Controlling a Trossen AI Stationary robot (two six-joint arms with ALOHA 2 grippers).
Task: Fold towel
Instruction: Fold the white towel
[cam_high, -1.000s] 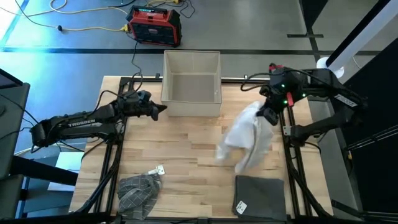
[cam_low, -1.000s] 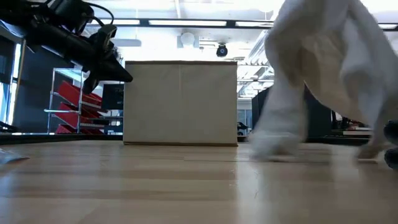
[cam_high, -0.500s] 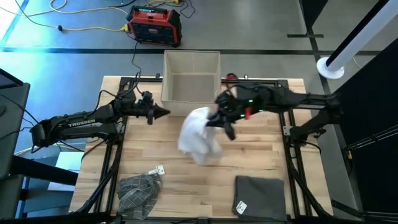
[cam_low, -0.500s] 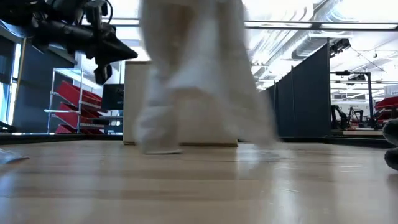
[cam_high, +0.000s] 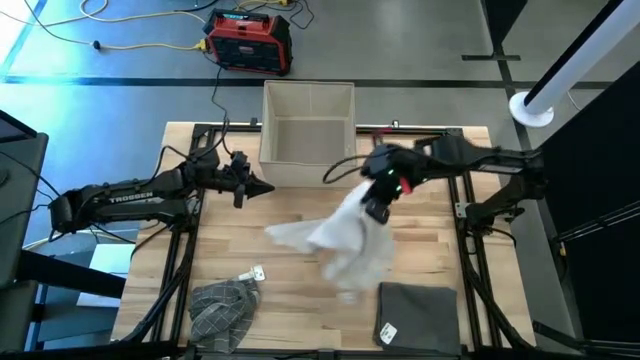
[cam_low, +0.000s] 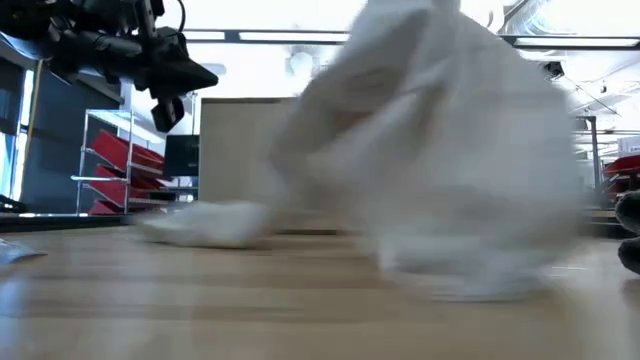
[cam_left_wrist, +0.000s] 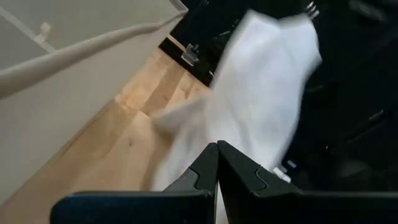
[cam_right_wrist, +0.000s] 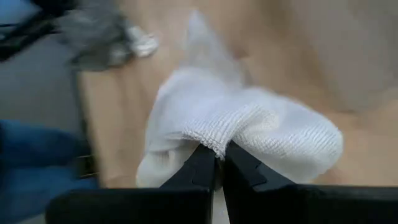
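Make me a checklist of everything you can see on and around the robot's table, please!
Surface: wooden table.
Job's things: white towel, pinched in right hand, hanging down to the table.
Clutter: beige bin at the far edge; grey checked cloth and dark folded cloth at the near edge.
Hands: right hand shut on the towel; left hand shut, empty, beside the bin.
Cables: yellow and black cables on the floor.
Surroundings: red box on the floor.

Beige bin (cam_high: 308, 134) stood at table's (cam_high: 270, 255) 12 o'clock edge. Folded dark cloth (cam_high: 417, 315) with tag lay at 5 o'clock; crumpled grey cloth (cam_high: 222, 308) at 7 o'clock. Red box (cam_high: 248, 41) with yellow cable (cam_high: 140, 47) sat on floor beyond.
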